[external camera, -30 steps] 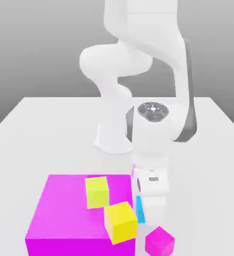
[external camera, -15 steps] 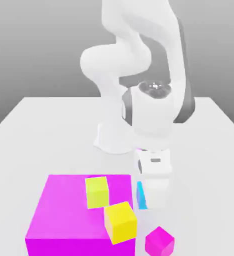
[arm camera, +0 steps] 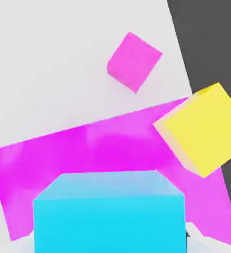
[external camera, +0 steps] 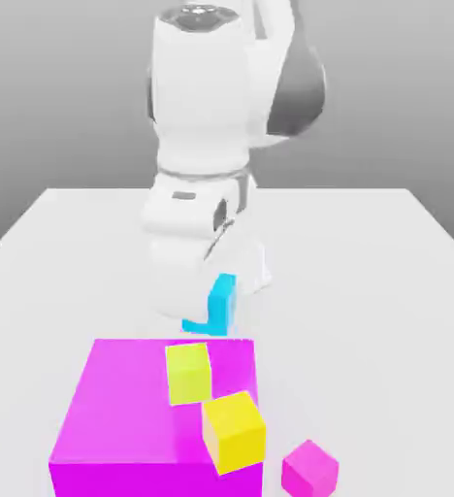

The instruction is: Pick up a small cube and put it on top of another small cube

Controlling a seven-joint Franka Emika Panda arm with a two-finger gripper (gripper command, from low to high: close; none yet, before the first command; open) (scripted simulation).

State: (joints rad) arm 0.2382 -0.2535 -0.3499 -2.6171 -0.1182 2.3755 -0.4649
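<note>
Hand (external camera: 210, 313) clenched on cyan cube (external camera: 214, 304), raised above big magenta block (external camera: 134, 427) near tabletop's (external camera: 367, 252) front edge.

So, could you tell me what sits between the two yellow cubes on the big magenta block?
Nothing: in the exterior view the rear yellow cube and front yellow cube nearly meet corner to corner, with bare magenta block around them.

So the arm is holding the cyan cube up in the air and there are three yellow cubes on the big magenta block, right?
Not quite: there are two yellow cubes on the big magenta block, not three, one farther back and one at its front corner, as the exterior view shows. The cyan cube is indeed held in the air.
</note>
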